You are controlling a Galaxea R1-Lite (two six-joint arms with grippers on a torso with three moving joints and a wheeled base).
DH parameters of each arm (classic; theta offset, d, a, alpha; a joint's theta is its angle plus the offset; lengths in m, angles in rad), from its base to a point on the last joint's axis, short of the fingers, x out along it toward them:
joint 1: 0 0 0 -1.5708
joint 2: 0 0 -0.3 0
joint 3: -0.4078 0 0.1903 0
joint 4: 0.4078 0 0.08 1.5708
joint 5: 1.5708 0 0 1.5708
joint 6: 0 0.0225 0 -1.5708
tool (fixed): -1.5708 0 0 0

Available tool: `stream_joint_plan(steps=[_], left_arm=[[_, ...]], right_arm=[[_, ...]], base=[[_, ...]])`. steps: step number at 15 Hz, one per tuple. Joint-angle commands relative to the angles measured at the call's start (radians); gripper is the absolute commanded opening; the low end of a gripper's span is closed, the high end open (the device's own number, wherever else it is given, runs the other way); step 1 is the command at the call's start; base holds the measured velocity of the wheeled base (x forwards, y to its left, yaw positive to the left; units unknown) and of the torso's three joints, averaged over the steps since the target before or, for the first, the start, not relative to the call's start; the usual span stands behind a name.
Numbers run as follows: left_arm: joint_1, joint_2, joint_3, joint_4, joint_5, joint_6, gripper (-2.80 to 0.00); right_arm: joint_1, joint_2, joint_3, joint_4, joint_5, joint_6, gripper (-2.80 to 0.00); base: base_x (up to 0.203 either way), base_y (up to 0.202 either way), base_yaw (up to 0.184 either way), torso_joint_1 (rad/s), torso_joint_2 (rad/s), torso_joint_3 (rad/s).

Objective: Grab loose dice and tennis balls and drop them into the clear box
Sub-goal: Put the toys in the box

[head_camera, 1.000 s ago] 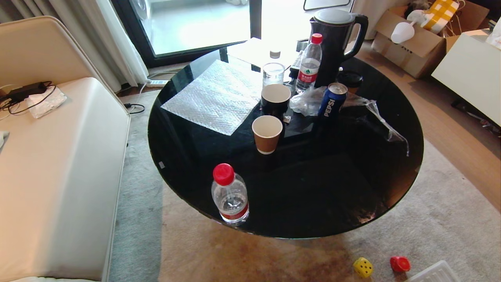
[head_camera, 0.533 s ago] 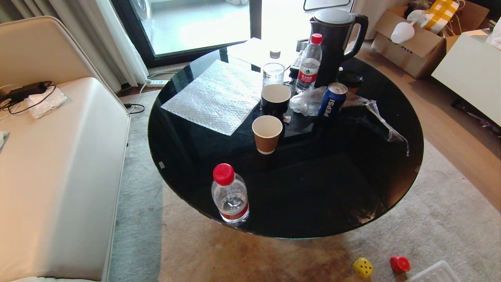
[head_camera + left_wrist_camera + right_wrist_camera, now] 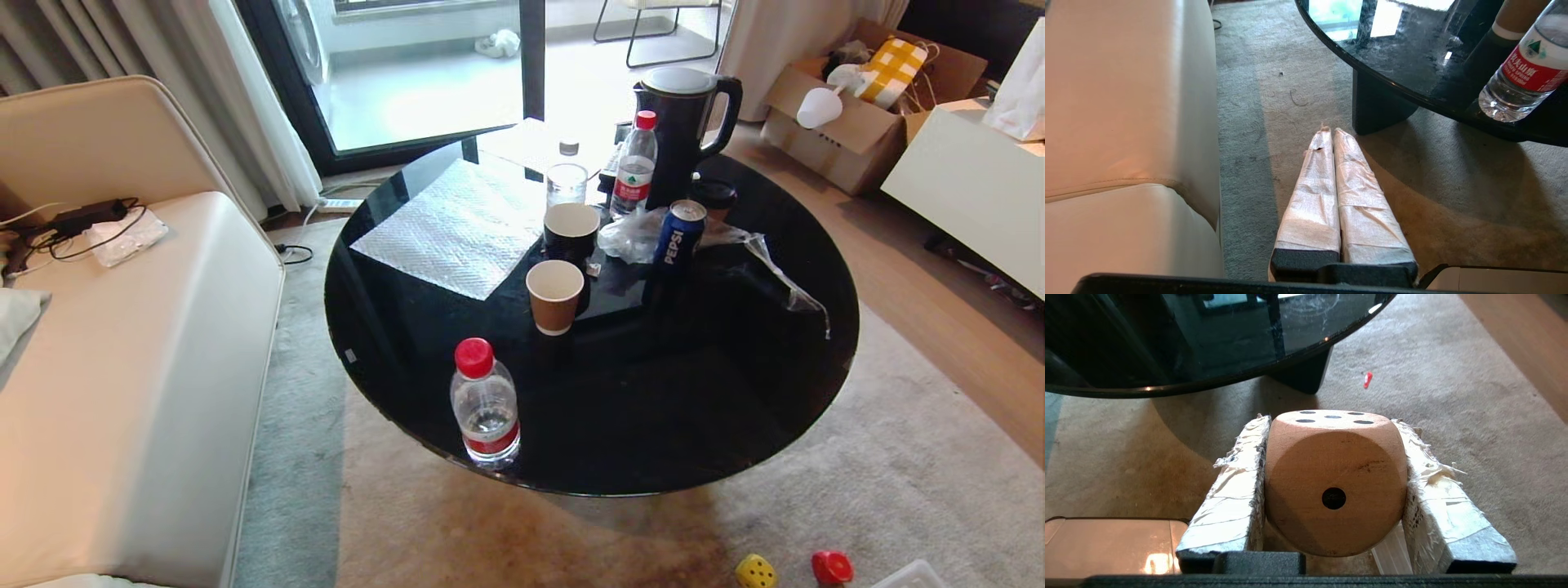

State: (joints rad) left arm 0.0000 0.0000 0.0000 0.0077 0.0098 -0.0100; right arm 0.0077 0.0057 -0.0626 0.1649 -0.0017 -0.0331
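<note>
Neither arm shows in our head view. The clear box [image 3: 913,574] is cut off at the bottom right edge, only a corner of its rim visible on the rug [image 3: 898,474], so we cannot tell what lies in it. No tennis balls can be made out in any view.

We count three dice. The yellow die [image 3: 756,571] and the red die [image 3: 832,567] lie on the rug near the right, side by side but apart, the red one just left of the box corner; the yellow one is partly cut by the frame edge. The beige die [image 3: 1334,482] sits clamped between the two taped fingers of our right hand [image 3: 1333,424], above the rug near the tabletop's [image 3: 653,408] edge, one pip facing the camera. A small red speck [image 3: 1367,379] lies farther off on the rug; we cannot tell what it is.

Our left hand [image 3: 1331,131] is clenched, its taped fingers pressed together on nothing, above the rug between the sofa [image 3: 122,392] and the tabletop.

On the tabletop we count three bottles, a near one [image 3: 485,404] and two far ones; two open paper cups, one brown [image 3: 555,296], one black [image 3: 571,233], insides not clearly readable; a lidded cup [image 3: 713,198] partly hidden behind the Pepsi can [image 3: 678,233]; and one kettle [image 3: 679,131].
</note>
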Motion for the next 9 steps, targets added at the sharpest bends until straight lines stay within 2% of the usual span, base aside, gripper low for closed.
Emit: stream_joint_plan(steps=[1,9], left_arm=[[0.0,0.0,0.001,0.0,0.0,-0.001,-2.8],[0.0,0.0,0.002,0.0,0.0,-0.001,-2.8]], right_arm=[[0.0,0.003,0.0,0.001,0.0,-0.001,-2.8],[0.0,0.003,0.0,0.001,0.0,-0.001,-2.8]], base=[[0.0,0.0,0.0,-0.002,0.0,0.199],[0.0,0.0,0.0,0.003,0.0,0.204]])
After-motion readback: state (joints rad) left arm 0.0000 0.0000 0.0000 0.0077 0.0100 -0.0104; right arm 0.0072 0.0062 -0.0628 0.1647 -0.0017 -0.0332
